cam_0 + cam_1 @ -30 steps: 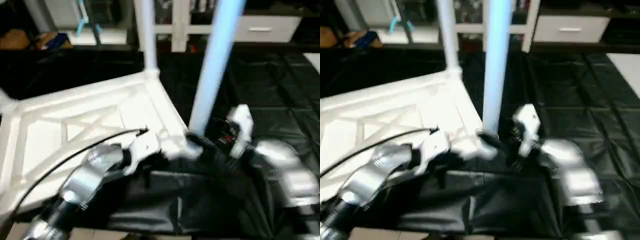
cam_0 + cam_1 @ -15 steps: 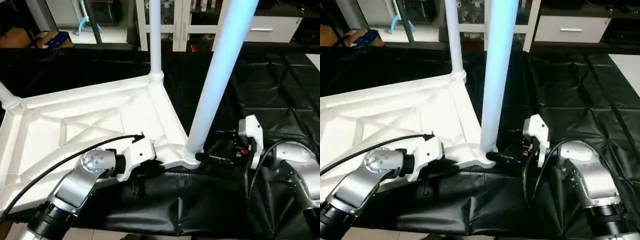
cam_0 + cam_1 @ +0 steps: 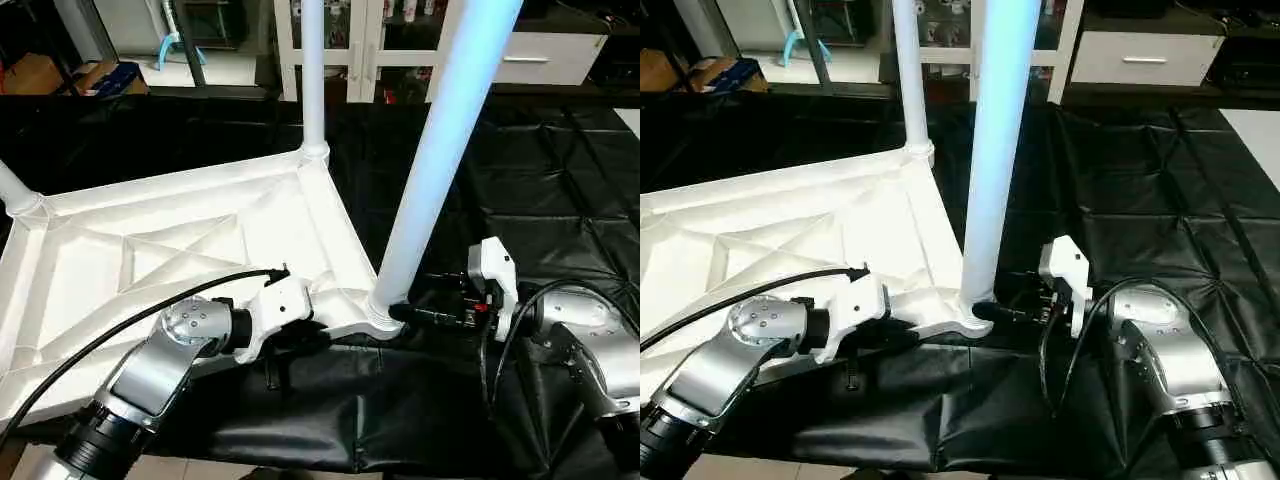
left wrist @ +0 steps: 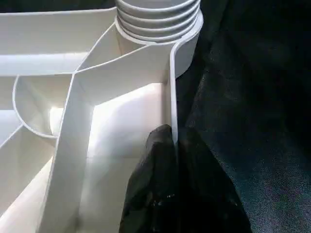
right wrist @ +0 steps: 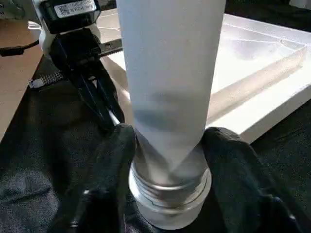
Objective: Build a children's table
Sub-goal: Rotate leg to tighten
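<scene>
The right gripper (image 5: 167, 160) grasps the near leg (image 3: 440, 150) at its base, one black finger (image 5: 114, 165) on each side of the tube, just above the ribbed collar where the tube enters the corner socket (image 3: 381, 312). From that grip the leg rises straight up, upright and slightly wider toward the top. Behind the leg from this gripper lies the white tabletop (image 3: 150, 260), upside down on a black sheet (image 3: 540, 180), its ribbed underside facing up.

The left gripper (image 4: 172, 141) is clenched on the tabletop's rim wall, one finger inside the rim and one outside, with the thin white wall pinched between them. The same corner socket stands just ahead of its fingertips along the rim, so the two grippers are near each other, on either side of that corner. A black cable (image 3: 120, 325) arcs over the left forearm.

Farther from both grippers, a second leg (image 3: 313, 75) stands upright in the socket at the far corner on the same short side. A third leg (image 3: 15, 195) stands in the far corner well away on the left gripper's side. Beyond the sheet stands white furniture with a drawer (image 3: 560, 55).
</scene>
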You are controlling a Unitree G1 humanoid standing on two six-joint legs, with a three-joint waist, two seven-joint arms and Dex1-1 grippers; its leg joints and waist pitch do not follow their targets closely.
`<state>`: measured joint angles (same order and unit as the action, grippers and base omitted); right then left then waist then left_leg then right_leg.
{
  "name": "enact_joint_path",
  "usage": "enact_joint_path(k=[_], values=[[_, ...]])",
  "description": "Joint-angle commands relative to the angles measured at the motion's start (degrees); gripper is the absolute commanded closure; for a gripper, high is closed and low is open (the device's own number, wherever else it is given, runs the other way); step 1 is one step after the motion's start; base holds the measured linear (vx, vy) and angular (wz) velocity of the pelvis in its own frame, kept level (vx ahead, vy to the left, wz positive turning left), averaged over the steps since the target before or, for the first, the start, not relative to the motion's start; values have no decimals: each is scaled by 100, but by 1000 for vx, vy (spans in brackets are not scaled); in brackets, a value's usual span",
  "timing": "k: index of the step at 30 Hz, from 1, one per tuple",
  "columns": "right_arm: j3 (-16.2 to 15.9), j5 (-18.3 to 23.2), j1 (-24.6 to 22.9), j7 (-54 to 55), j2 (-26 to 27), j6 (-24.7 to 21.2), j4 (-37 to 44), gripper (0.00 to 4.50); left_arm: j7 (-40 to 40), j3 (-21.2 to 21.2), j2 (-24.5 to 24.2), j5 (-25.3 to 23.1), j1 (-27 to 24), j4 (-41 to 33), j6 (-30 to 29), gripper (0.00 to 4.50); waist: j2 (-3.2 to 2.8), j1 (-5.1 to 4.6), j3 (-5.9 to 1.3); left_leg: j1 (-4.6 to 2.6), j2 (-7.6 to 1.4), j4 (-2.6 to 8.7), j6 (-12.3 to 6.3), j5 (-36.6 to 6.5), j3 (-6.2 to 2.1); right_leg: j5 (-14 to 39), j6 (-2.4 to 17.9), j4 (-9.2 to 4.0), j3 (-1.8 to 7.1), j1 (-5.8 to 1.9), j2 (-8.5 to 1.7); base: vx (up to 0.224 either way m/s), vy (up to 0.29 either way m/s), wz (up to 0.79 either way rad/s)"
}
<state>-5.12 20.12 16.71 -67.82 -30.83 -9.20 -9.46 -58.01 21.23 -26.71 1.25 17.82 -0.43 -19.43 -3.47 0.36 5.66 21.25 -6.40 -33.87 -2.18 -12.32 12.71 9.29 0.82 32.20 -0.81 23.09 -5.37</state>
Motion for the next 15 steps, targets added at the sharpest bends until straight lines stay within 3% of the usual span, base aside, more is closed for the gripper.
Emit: enact_joint_path(k=[1,8,10,12,15], values=[[-61,-29,83,-41,29,47,2,257,-166,258,-85,-52,-131,75,-71,450,131,18,-358,-116,-670,431,-793,-615,-338,724,1654,-221,177,-205,-374,0,0,0],[70,93,-9,176,236,27,-46,276,-157,261,-54,-45,-86,122,-58,450,131,6,-353,-103,-667,434,-772,-718,-341,883,1644,-233,176,-209,-377,0,0,0],[69,97,-94,287,365,72,-61,281,-134,291,3,-56,-31,171,-50,450,129,-7,-334,-101,-669,452,-708,-910,-344,1131,1613,-264,181,-200,-381,0,0,0],[34,66,-143,283,371,107,-27,298,-134,303,22,-58,-6,191,-44,450,116,-28,-319,-101,-667,485,-515,-1237,-367,1540,1507,-293,178,-197,-374,0,0,0],[36,-51,-151,373,355,242,6,305,-148,313,22,-52,9,194,-34,450,107,-40,-313,-126,-667,503,-361,-1431,-368,1719,1417,-318,188,-171,-367,0,0,0]])
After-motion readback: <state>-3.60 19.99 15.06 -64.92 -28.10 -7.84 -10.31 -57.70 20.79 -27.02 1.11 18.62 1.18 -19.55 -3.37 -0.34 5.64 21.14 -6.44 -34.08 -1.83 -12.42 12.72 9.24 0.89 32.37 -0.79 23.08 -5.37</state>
